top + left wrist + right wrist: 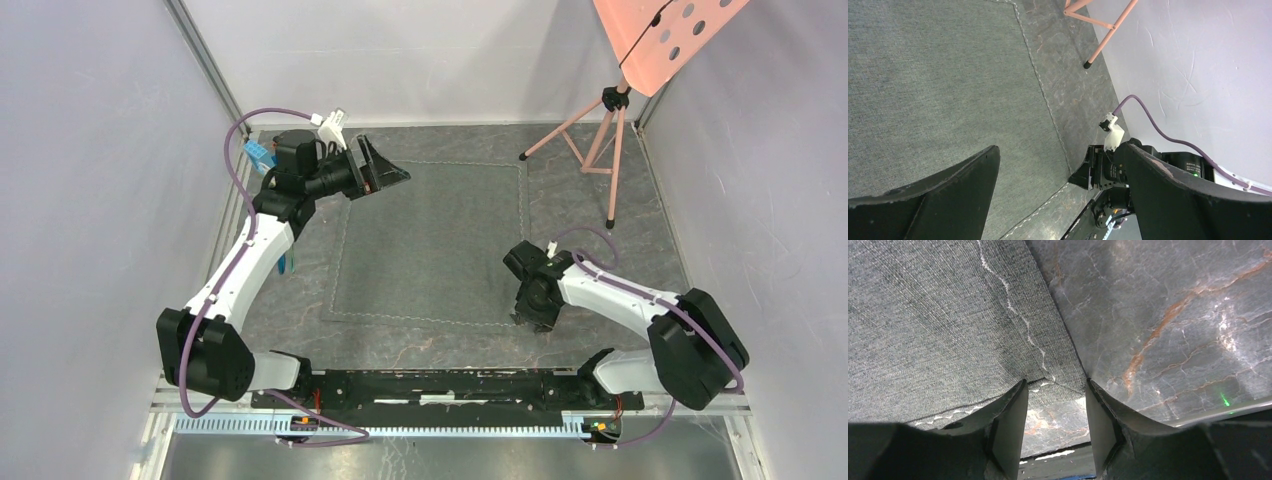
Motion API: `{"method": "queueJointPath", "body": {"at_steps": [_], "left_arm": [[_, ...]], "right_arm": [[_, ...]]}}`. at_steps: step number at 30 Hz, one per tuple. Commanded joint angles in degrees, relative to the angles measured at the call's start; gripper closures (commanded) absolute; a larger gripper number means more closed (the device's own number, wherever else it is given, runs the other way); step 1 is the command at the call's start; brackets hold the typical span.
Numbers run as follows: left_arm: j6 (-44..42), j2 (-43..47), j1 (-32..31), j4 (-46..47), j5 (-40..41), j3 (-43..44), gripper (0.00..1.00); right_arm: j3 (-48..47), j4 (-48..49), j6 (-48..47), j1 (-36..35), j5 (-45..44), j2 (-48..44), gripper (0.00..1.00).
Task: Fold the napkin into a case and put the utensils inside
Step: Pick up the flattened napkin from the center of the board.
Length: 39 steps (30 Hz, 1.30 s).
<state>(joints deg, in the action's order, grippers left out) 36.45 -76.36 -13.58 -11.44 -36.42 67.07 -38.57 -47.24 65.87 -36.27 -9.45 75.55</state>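
Lying flat and unfolded in the middle of the frame, the napkin (430,240) is spread on the marbled surface (440,350), and its pale stitched line is seen along its edges in the top view. No fold is seen, so the case is judged not yet begun. With no utensil on or in the cloth, nearly all of the task is judged to be left.

The right fingers (533,312) are set at the napkin's lower right corner. In the right wrist view they are seen apart, straddling that corner, with bare surface showing between them and no cloth pinched. The left fingers (385,170) are held wide apart with nothing between them, at the napkin's upper left corner; the cloth is not touched there. A first fold is judged to be in preparation.

The utensils cannot be made out with certainty. A thin blue sliver (283,263) is seen at the left of the frame, mostly covered by the left arm; it may be the knife, but this cannot be told. A blue object (260,155) at the upper left is partly hidden behind the same arm. No fork is seen. At the upper right, a pink tripod (600,150) carries a perforated pink board (665,40), which is cut off by the frame edge.
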Motion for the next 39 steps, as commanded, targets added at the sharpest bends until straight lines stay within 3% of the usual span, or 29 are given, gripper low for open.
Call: {"method": "queueJointPath", "body": {"at_steps": [1, 4, 8, 11, 14, 16, 18, 19, 21, 24, 27, 32, 39], "left_arm": [[2.24, -0.01, 0.88, 3.25, -2.12, -0.45, 0.00], [2.39, -0.17, 1.07, 3.37, -2.20, -0.53, 0.00], [2.25, -0.51, 1.10, 3.44, -1.90, -0.71, 0.00], [2.10, -1.23, 1.10, 2.96, -1.02, -0.72, 0.00], [1.63, -1.85, 0.62, -0.53, 4.71, 0.17, 0.01], [0.17, -2.27, -1.40, -8.68, 15.22, 1.88, 0.00], [-0.44, -2.04, -6.49, -19.81, 32.40, 3.15, 0.00], [0.67, -1.58, -9.24, -23.36, 41.62, 2.02, 0.00], [6.45, 0.02, -12.59, -30.97, 51.70, -2.28, 0.00], [16.28, 4.21, -13.91, -38.48, 57.48, -10.12, 0.03], [22.04, 7.29, -17.60, -40.84, 60.06, -16.16, 0.25], [34.16, 8.26, -19.50, -48.03, 60.67, -19.34, 0.26], [41.59, 5.57, -19.46, -44.25, 57.03, -24.21, 0.38]], "right_arm": [[1.17, 2.77, 2.13, -0.29, -2.79, 1.23, 0.49], [4.00, 5.40, 3.04, -0.26, -3.43, 0.96, 0.54], [9.36, 10.00, 4.98, -0.29, -2.44, -0.36, 0.77], [10.99, 11.01, 5.22, -0.27, -4.47, -1.27, 0.87], [9.53, 10.31, 3.75, -0.29, -9.23, -2.42, 1.00], [8.03, 9.73, 2.60, -0.28, -12.95, -3.07, 1.00], [7.80, 9.56, 2.08, -0.28, -16.21, -4.61, 1.00], [8.00, 9.21, 2.46, -0.29, -18.26, -5.97, 1.00], [9.74, 10.52, 2.64, -0.26, -20.73, -9.51, 1.00], [12.69, 15.68, 0.88, -0.28, -23.00, -15.71, 1.00], [14.64, 20.08, -1.67, -0.25, -24.22, -19.00, 1.00], [14.35, 20.48, -3.44, -0.21, -25.56, -17.41, 1.00], [14.85, 22.54, -4.38, -0.20, -23.29, -15.43, 1.00]]}}
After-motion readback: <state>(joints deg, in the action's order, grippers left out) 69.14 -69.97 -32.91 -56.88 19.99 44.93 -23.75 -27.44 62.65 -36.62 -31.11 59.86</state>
